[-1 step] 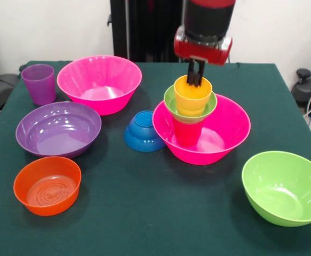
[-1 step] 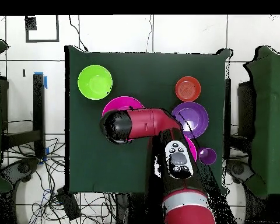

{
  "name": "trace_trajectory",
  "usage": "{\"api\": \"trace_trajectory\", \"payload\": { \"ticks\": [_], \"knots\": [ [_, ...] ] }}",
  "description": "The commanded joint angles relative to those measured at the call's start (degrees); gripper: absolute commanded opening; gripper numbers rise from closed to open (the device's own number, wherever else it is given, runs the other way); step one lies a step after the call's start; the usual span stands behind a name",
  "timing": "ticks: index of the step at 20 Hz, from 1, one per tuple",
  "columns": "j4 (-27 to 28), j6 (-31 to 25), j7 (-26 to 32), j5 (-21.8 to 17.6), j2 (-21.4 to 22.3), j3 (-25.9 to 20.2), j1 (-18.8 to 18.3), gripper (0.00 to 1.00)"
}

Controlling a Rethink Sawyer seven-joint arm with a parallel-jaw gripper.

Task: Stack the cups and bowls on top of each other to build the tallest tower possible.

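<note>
Dark green cloth covers the table (image 1: 144,224), with open room along its near edge. From the left: purple cup (image 1: 38,83) far, wide purple bowl (image 1: 58,128), orange bowl (image 1: 47,184) near, loose pink bowl (image 1: 99,83), blue bowl (image 1: 143,131) tipped beside the tower. The tower's pink bowl (image 1: 224,133) holds the red cup (image 1: 186,132), small green bowl (image 1: 169,102) and yellow cup (image 1: 192,96). The gripper (image 1: 194,79) is inside that cup. Lime bowl (image 1: 283,186) sits near right. All look light, stiff, slippery plastic; rims seem the best hold.

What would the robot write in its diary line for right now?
gripper: inside yellow cup | stack: pink bowl > red cup > small green bowl > yellow cup | purple cup: unstacked
</note>
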State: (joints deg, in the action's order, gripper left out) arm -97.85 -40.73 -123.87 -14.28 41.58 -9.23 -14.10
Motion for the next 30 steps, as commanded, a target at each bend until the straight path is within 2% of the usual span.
{"api": "trace_trajectory", "payload": {
  "ticks": [1, 7, 10, 13, 17, 20, 22, 26, 30],
  "knots": [
    [-2.21, -10.76, 6.99, 2.31, 6.89, -6.01, -0.74, 0.00],
    [-2.16, -14.36, 7.59, 3.45, 9.81, -6.52, -1.18, 0.00],
    [-2.54, -12.74, 8.49, 0.28, 9.02, -5.41, -1.31, 0.00],
    [-2.97, -12.15, 11.42, -2.56, 9.18, -5.01, -2.93, 0.00],
    [-4.47, -10.94, 19.07, -6.37, 9.67, -5.75, -7.87, 0.00],
    [-5.17, -11.97, 27.06, -7.35, 10.40, -8.95, -14.37, 0.00],
    [-4.69, -12.40, 30.30, -8.58, 9.98, -10.89, -17.53, 0.00],
    [-3.48, -10.92, 33.90, -10.99, 7.31, -14.57, -22.91, 0.00],
    [-1.54, -6.97, 33.62, -13.86, 2.61, -15.84, -25.02, 0.00]
  ]
}}
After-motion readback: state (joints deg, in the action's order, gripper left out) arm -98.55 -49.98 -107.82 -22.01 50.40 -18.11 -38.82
